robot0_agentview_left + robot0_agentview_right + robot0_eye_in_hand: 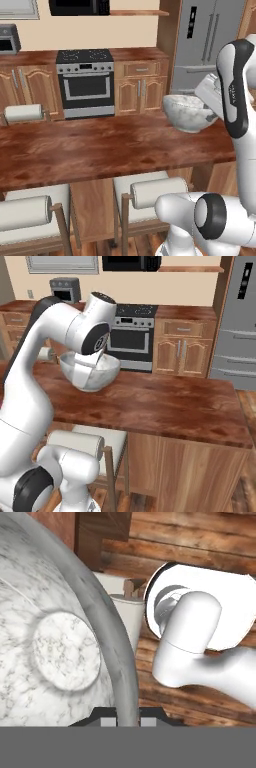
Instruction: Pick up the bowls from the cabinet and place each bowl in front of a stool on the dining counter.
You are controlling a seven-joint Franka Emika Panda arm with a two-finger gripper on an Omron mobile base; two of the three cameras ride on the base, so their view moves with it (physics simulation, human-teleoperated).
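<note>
Above the dining counter (100,145), stone-look bowl (186,113) rim-pinched in shut jaws, its near side hidden by the arm.

Bowl (186,113) above worktop (90,150), clear of surface; stools (150,192) before worktop's near edge; stove (85,80) behind worktop.

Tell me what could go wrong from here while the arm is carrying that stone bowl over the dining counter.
The gripper pinches only the thin rim of the grey-white stone bowl, so the bowl could swing or slip out. It hangs tilted over the dining counter edge; released here, it might land off level and roll toward the stools. The arm's own wrist sits close beside the bowl in the right base view, so a turn could knock it.
</note>
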